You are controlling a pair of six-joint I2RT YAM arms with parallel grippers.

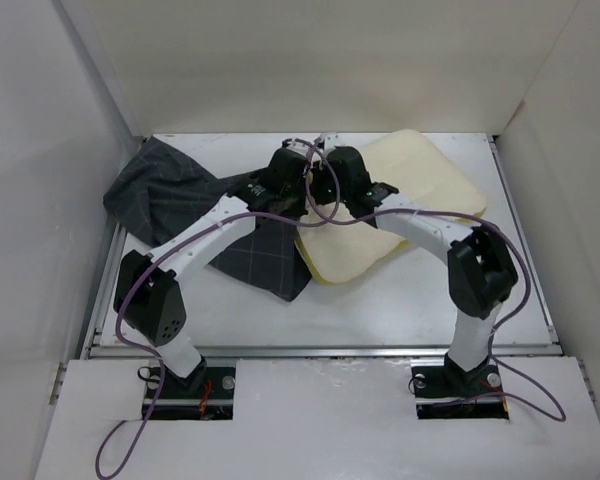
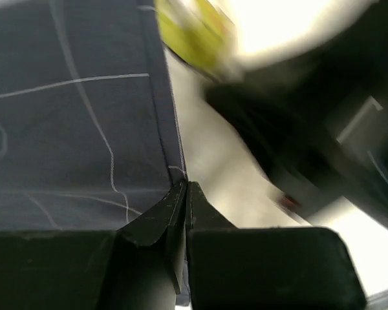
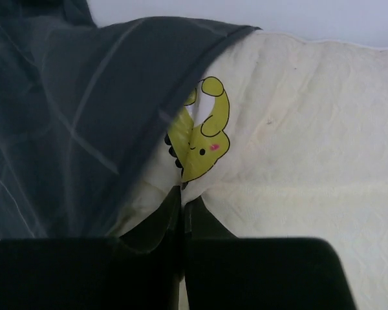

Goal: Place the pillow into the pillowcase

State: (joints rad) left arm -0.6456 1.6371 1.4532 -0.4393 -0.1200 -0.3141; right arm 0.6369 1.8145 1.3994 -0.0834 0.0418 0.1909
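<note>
step: pull case mouth over pillow | left gripper: clamped on case | right gripper: clamped on pillow by logo | tip: draw case right evenly, mouth taut

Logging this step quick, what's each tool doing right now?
Left tool: closed, pinching the pillowcase hem.
Right tool: closed, apparently on the pillow beside the pillowcase edge.

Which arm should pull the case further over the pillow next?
Left, probably: the right gripper sits shut on the pillow itself; the left gripper pinches hem clear of it.
</note>
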